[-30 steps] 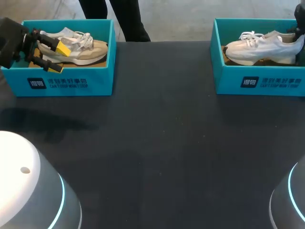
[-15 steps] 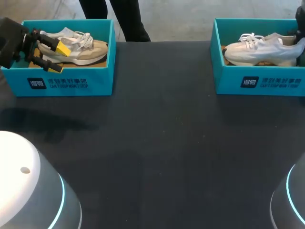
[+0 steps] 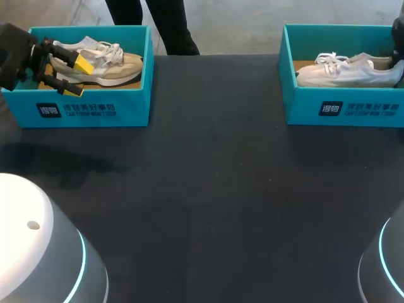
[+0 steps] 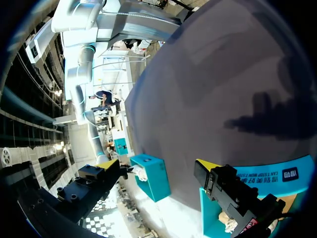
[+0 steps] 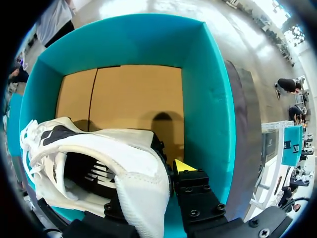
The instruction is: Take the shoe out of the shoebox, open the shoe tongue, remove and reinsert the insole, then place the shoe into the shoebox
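A white shoe lies low inside the right teal shoebox, toe pointing left. My right gripper is at the box's right end, shut on the shoe's heel. In the right wrist view the heel collar sits between the fingers of that gripper; one yellow fingertip shows beside it, and the brown box floor is ahead. A beige shoe rests in the left shoebox. My left gripper hangs open over that box's left part, holding nothing.
The dark table stretches between the two boxes. My arms' white bases rise at the near corners. In the left wrist view the left box's rim is under the gripper and the right box is far ahead.
My right gripper has moved the white shoe level inside the right box; it now sits closer behind the front wall. The left arm has stayed still.
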`<state>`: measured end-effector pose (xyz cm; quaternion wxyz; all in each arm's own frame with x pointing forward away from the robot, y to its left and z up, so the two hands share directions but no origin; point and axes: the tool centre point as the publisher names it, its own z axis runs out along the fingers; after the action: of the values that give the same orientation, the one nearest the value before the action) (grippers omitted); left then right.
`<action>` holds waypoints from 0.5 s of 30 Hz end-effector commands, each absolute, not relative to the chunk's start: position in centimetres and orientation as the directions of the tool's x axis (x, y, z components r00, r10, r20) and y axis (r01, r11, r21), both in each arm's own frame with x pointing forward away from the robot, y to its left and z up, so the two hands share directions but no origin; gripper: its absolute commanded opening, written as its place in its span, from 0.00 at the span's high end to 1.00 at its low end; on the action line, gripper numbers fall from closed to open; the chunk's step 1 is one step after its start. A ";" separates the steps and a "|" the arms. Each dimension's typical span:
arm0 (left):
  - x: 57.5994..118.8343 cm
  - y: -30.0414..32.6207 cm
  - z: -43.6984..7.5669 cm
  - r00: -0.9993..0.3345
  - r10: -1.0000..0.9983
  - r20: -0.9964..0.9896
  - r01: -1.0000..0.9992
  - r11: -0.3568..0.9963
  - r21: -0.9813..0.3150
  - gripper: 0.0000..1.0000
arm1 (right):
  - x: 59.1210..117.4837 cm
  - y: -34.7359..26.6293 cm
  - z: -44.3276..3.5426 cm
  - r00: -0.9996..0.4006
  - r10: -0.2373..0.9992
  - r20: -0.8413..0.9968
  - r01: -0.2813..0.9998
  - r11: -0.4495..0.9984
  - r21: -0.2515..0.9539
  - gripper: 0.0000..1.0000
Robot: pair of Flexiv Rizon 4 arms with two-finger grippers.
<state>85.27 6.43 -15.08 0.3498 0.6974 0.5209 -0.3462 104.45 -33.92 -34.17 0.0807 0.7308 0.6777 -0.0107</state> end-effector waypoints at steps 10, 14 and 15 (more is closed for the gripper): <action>85.3 6.4 -15.1 0.219 0.484 -0.847 0.969 -0.212 0.129 0.00 | 103.4 -34.8 -35.9 0.069 0.989 -0.127 0.994 -0.058 0.095 1.00; 85.3 6.4 -15.1 0.219 0.484 -0.847 0.969 -0.212 0.129 0.00 | 103.4 -34.9 -36.4 0.050 0.990 -0.128 0.997 -0.042 0.064 1.00; 85.3 6.4 -15.1 0.219 0.484 -0.847 0.969 -0.212 0.129 0.00 | 103.4 -34.9 -36.4 0.050 0.990 -0.128 0.997 -0.042 0.064 1.00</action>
<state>85.27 6.43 -15.08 0.3498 0.6974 0.5209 -0.3462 102.83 -34.87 -36.45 0.0717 0.7209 0.6890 -0.0217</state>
